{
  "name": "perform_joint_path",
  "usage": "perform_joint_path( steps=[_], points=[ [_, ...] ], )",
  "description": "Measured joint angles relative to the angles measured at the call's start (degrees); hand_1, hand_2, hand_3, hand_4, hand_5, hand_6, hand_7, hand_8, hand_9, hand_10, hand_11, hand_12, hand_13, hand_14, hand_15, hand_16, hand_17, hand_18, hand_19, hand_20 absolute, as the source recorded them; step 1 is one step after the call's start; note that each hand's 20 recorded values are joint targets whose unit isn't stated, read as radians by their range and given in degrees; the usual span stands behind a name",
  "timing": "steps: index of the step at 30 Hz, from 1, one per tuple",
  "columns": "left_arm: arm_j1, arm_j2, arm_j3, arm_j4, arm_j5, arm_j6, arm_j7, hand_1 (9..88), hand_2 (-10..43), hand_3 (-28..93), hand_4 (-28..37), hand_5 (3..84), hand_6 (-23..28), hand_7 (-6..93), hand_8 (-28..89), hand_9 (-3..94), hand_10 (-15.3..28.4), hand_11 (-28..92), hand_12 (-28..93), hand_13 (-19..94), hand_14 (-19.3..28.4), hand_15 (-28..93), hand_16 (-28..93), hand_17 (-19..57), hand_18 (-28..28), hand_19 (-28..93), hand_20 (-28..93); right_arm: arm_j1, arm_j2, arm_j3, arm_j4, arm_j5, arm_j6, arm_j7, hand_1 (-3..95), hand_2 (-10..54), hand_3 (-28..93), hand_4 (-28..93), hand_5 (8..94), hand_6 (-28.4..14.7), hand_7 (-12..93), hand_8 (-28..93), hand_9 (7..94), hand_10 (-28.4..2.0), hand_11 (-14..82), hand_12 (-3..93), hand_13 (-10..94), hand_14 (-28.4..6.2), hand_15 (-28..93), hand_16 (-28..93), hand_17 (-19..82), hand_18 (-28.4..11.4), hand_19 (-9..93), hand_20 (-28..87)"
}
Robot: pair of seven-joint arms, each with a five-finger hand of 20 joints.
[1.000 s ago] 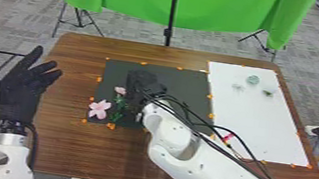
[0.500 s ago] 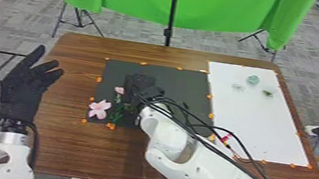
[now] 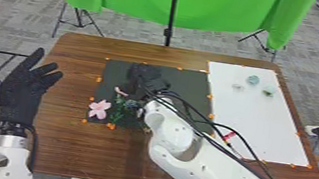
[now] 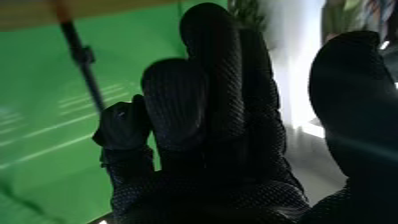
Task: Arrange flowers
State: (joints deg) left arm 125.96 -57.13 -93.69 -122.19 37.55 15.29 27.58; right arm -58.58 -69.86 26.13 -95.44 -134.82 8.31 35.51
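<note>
While positioned over the dark mat, right hand (image 3: 144, 78): partly closed, with nothing seen in its hold in the right wrist view.
Fingers and thumb, right wrist view: fingers (image 4: 213, 85) mostly straight and upward, one slightly bent; thumb (image 4: 351, 95) set well apart across a wide gap.
Left hand (image 3: 22, 88): at the left edge of the table, palm flat, fingers straight and loosely spread, thumb held out; nothing in grasp.
Large pink flower (image 3: 99, 109): on the dark mat, near its lower left corner in the head view.
Small pink flower (image 3: 121, 91): farther up the mat, near the right hand; contact with the hand not possible to tell.
Green stem (image 3: 116, 117): just beside the large pink flower.
Blue-grey piece (image 3: 131, 104): between the green stem and the right arm; exact kind too small to tell.
White sheet (image 3: 254, 123): to the right of the dark mat (image 3: 188, 84), bearing a blue-green piece (image 3: 253, 80), a pale piece (image 3: 237, 86) and a light green piece (image 3: 268, 92), grouped near the far end, apart from one another.
Wooden table (image 3: 63, 139): under mat and sheet.
Orange tabs (image 3: 110, 126): along the borders of both.
Green cloth (image 3: 230, 11): beyond the far edge of the table.
</note>
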Motion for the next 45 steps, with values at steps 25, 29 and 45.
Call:
perform_joint_path(
  steps=[25, 29, 45],
  points=[
    [1.2, 0.33, 1.36, -0.26, -0.95, 0.71, 2.04, 22.2, 8.4, 75, -27.3, 33.7, 6.9, 9.9, -8, 33.9, 19.2, 29, 14, 24, 24.9, 56, -6, -7.4, 22.8, 49, 36, 6.9, 19.2, 9.1, 14.2, 8.2, -15.4, 10.9, 36.1, -9.5, 78, -28, 58.1, 4.8, 15, -13, 68.9, -14.5, 25.4, 14.8, 59, -10.9, 75, 12, 22, -25.7, 89, 52],
    [0.7, 0.11, 1.13, -0.23, -0.77, 0.65, 1.24, 22.2, 8.5, 75, -27.3, 33.8, 7.0, 9.9, -8, 33.9, 19.1, 29, 15, 24, 24.9, 56, -6, -7.4, 22.8, 49, 36, 6.4, 18.0, 9.5, 15.2, 7.7, -15.5, 9.7, 39.5, -9.5, 78, -28, 64.7, 6.2, 16, -14, 72.0, -12.5, 25.5, 15.1, 62, -9.1, 74, 13, 23, -25.1, 89, 52],
    [-0.1, -0.61, 0.7, -0.19, -0.35, 0.56, 0.07, 22.2, 8.5, 75, -27.4, 33.8, 7.0, 10.0, -8, 34.0, 19.2, 29, 14, 24, 24.8, 56, -6, -7.4, 22.8, 49, 36, 7.0, 18.1, 5.8, 19.0, 4.5, -7.1, 9.5, 60.2, -9.5, 64, -28, 87.9, 3.1, 16, 1, 93.6, -3.7, 12.0, 31.4, 79, -1.4, 64, 20, 34, -19.8, 93, 45]
  ],
)
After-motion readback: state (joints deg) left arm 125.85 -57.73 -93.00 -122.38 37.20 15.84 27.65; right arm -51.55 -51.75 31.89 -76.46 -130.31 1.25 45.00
